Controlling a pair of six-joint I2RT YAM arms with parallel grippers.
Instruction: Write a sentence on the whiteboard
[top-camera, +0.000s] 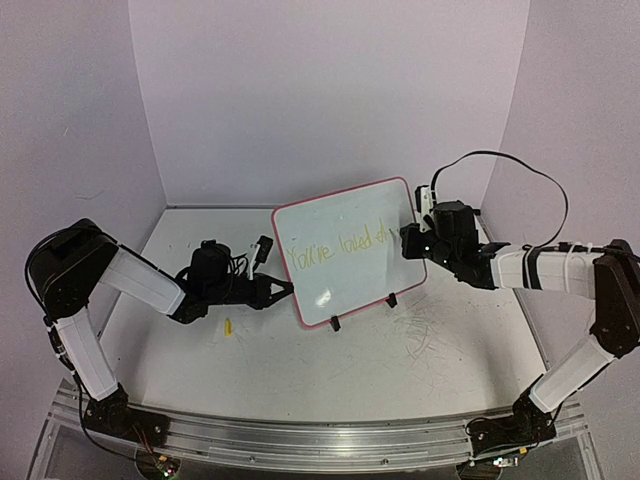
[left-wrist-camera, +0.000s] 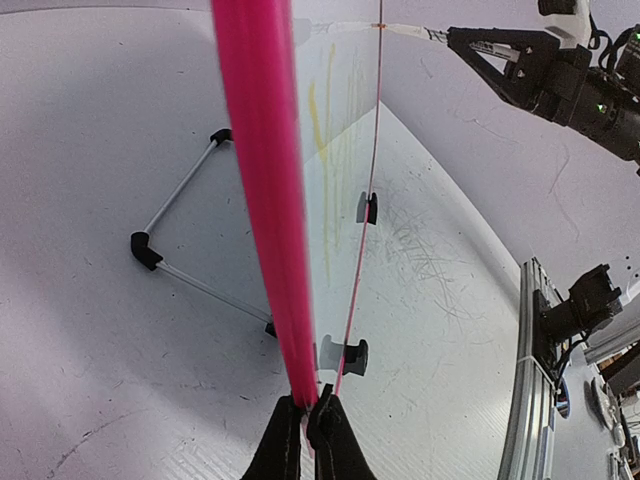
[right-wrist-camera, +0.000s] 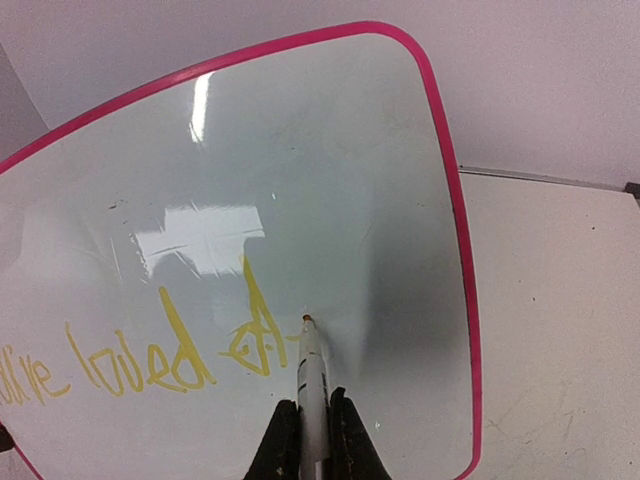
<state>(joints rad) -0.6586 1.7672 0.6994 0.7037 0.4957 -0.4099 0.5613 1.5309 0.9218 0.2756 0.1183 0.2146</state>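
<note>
A small whiteboard (top-camera: 350, 290) with a pink-red rim stood upright near the middle of a pale desk (top-camera: 380, 375), between two robot arms, its face turned toward them and leaning back a little on a grey wire stand (left-wrist-camera: 180, 240) with black joints. A line of pale yellow handwriting, the sentence (top-camera: 335, 250), ran across it, reading roughly "You're loved" with a last word only begun.

The left jaws were closed tight on the board's left edge, pinching the pink rim low down. The right jaws were closed around a slim marker (right-wrist-camera: 312, 375), whose tip touched the glossy face just right of the last yellow strokes. A small yellow item (top-camera: 228, 326) lay on the desk near the left arm, and faint grey scribbles (top-camera: 425, 325) marked the desk in front of the right arm.

The board looked light, thin and stiff, with a slick face and only a thin wire frame behind it, so pen pressure would probably slide or tip it unless it was braced. The rim seemed the right place to hold it: it gave the jaws an edge to bite, and it kept them off the wet ink, which would likely smear. The marker's smooth barrel might twist if held loosely.
</note>
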